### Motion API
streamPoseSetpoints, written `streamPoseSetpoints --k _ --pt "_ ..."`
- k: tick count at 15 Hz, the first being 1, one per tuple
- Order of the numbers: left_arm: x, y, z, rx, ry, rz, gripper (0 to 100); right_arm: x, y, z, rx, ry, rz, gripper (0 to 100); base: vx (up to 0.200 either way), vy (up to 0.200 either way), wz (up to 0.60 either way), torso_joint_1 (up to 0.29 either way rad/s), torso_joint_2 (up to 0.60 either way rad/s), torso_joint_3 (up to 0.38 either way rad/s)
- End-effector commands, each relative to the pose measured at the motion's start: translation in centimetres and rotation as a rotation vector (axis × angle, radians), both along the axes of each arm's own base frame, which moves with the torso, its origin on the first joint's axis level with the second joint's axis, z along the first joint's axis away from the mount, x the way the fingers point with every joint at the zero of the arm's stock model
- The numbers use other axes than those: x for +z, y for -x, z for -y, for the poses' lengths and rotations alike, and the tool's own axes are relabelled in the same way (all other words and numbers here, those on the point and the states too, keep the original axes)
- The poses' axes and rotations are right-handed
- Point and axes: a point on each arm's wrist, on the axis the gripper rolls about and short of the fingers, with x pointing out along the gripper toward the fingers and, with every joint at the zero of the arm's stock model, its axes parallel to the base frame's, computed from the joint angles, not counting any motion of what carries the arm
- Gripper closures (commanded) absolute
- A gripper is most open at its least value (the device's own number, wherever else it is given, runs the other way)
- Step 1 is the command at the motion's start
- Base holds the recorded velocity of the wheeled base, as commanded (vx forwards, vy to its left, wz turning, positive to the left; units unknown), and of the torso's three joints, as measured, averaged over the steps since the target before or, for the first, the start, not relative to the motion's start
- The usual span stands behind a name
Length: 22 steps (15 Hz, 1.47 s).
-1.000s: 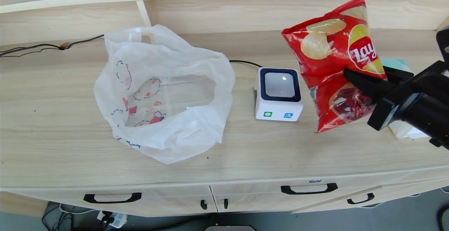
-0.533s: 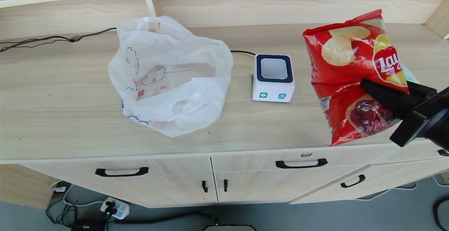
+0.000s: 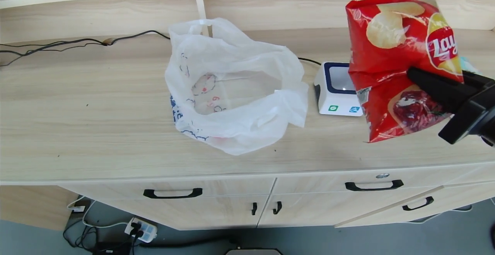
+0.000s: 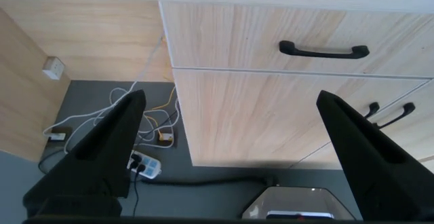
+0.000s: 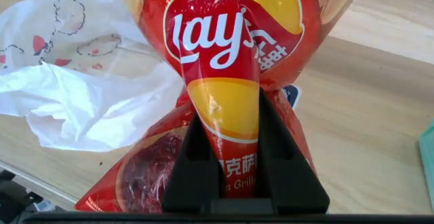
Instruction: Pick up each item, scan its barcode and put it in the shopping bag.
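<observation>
Chip bag (image 3: pixel 394 53) has moved from clear of the scanner (image 3: pixel 335 77) to over its 3 o'clock edge, right gripper (image 5: pixel 234 149) clamped on its lower half; arm should carry it straight on over the scanner to the shopping bag (image 3: pixel 236 92) at 9 o'clock.

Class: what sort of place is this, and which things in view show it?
Probably a mock shop checkout: a barcode scanner stands on a wooden counter beside an open shopping bag, and the right gripper holds a bag of crisps.

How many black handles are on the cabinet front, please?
5: left drawer handle, middle drawer handle, far-right handle, and two short upright door handles below. Others may be hidden.
</observation>
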Motion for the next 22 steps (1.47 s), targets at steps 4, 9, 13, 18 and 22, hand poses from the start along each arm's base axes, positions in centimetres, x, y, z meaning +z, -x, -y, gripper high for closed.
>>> streamPoseSetpoints --k 4,9,13,18,22 --pt "0.0 0.0 0.0 0.0 -0.002 -0.002 0 3.9 -1.8 -1.2 0.011 0.019 0.127 100 0.0 0.15 0.0 0.002 0.0 0.001" --pt "0.0 0.0 0.0 0.0 -0.004 -0.001 0 6.0 -4.7 -8.5 0.305 -0.051 0.144 100 0.0 0.0 0.0 0.0 0.0 0.0" --pt "0.0 0.0 0.0 0.0 -0.002 -0.001 0 6.2 -7.1 -13.1 0.428 -0.225 0.15 100 0.0 0.0 0.0 0.0 0.0 0.0" --pt "0.0 0.0 0.0 0.0 -0.001 -0.001 0 2.1 -11.0 -15.2 0.405 -0.28 0.105 100 0.0 0.0 0.0 0.0 0.0 0.0" --pt "0.0 0.0 0.0 0.0 -0.001 -0.001 0 -0.2 -11.0 -13.8 0.356 -0.231 0.032 100 0.0 0.0 0.0 0.0 0.0 0.0"
